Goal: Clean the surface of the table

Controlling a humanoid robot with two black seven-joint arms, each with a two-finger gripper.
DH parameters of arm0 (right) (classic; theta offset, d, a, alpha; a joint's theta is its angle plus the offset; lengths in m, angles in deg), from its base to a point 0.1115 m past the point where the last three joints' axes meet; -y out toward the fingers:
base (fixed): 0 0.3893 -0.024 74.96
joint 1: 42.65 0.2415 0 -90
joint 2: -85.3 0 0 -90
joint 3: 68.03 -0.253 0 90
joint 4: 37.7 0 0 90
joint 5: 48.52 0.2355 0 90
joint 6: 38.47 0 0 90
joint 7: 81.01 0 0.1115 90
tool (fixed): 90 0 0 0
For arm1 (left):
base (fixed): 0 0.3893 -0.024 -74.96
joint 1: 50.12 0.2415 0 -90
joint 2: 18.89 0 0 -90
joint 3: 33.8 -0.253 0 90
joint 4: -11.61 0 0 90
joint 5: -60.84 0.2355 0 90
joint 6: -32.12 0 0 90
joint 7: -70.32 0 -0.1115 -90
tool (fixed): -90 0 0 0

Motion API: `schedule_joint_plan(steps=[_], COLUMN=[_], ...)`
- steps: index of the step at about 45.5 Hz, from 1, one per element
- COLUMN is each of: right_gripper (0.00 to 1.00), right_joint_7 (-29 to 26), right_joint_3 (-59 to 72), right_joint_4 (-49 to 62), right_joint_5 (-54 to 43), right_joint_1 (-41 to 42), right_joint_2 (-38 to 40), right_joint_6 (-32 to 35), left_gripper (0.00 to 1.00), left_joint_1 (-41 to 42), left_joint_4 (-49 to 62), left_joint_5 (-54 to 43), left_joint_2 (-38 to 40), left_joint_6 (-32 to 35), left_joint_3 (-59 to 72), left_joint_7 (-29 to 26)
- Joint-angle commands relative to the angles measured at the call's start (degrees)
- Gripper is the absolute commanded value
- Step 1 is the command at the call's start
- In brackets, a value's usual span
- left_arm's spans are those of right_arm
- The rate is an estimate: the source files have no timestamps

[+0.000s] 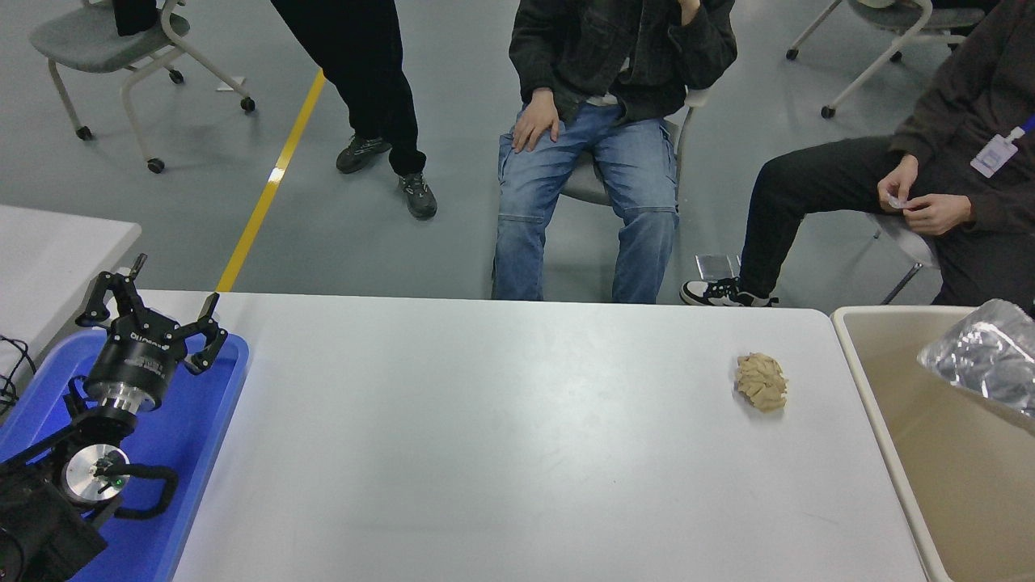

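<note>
On table surface [501,436], one tan wad [761,381]

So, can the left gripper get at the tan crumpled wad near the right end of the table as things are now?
Probably not easily. The left gripper is parked open over the blue tray at the far left, and the tan wad lies near the right end of the table surface. Nothing blocks the way; the distance is the problem.

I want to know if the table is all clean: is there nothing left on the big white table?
No, a tan crumpled lump lies on the table surface near its right end.
</note>
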Motion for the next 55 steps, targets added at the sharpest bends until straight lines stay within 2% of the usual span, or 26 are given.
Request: schedule_joint_plan(steps=[1,15,19,44,55], right_gripper=[0.00,0.00,0.00,0.00,0.00], right_joint_7=[-0.17,-1.49,-1.84,-2.63,-2.90], right_joint_3=[-0.05,-0.05,-0.05,-3.74,-3.92], right_joint_4=[19.20,26.41,28.08,28.17,28.17], right_joint_5=[5.11,8.97,10.82,13.54,13.54], right_joint_1=[-4.72,-7.44,-7.88,-9.38,-9.38], right_joint_2=[-12.24,-17.87,-19.36,-26.13,-26.48], right_joint_6=[-0.14,-1.01,-3.03,-7.78,-10.33], left_gripper=[1.00,1.00,1.00,1.00,1.00], left_joint_1=[0.00,0.00,0.00,0.00,0.00], left_joint_4=[0.03,0.03,0.03,0.03,0.03], left_joint_5=[0.00,0.00,0.00,0.00,0.00], left_joint_2=[0.00,0.00,0.00,0.00,0.00], left_joint_6=[0.00,0.00,0.00,0.00,0.00], left_joint_3=[0.00,0.00,0.00,0.00,0.00], left_joint_7=[0.00,0.00,0.00,0.00,0.00])
